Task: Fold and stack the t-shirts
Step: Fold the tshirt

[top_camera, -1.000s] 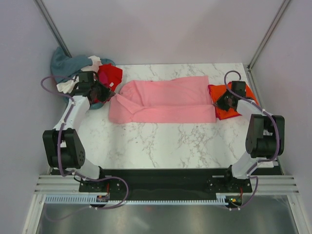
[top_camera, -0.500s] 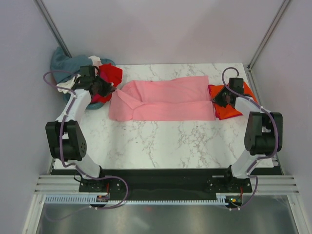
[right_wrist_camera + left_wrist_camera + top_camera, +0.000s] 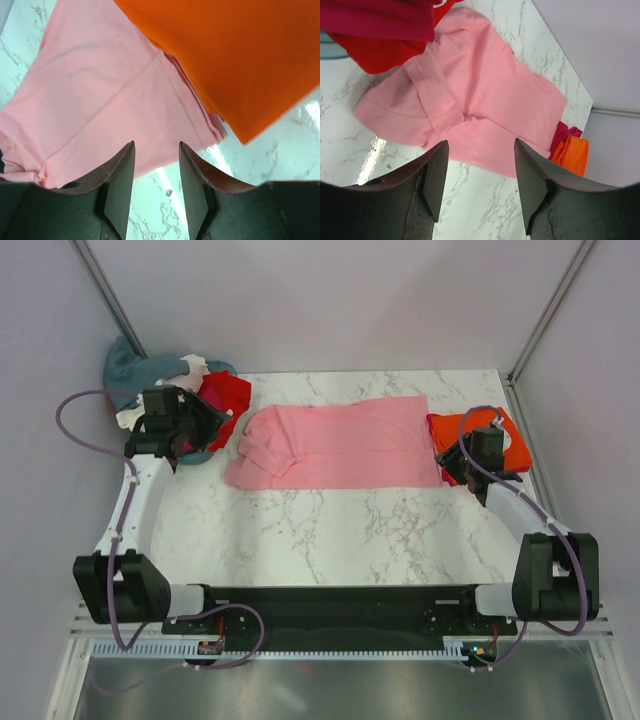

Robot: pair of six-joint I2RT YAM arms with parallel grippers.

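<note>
Now the left hand (image 3: 480,143) and right hand (image 3: 156,145) hang spread, empty, at either end of the pink t-shirt (image 3: 340,445).

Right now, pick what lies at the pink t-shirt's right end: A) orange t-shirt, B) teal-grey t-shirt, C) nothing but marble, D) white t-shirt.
A: in the top view the orange t-shirt sits against the pink t-shirt at its right end.

Light pink t-shirt (image 3: 335,443) lies folded lengthwise across the marble table (image 3: 330,530). Orange t-shirt (image 3: 445,428) touches its right end. Red t-shirt (image 3: 230,395) and teal-grey t-shirt (image 3: 128,365) are heaped at the left rear corner.
</note>
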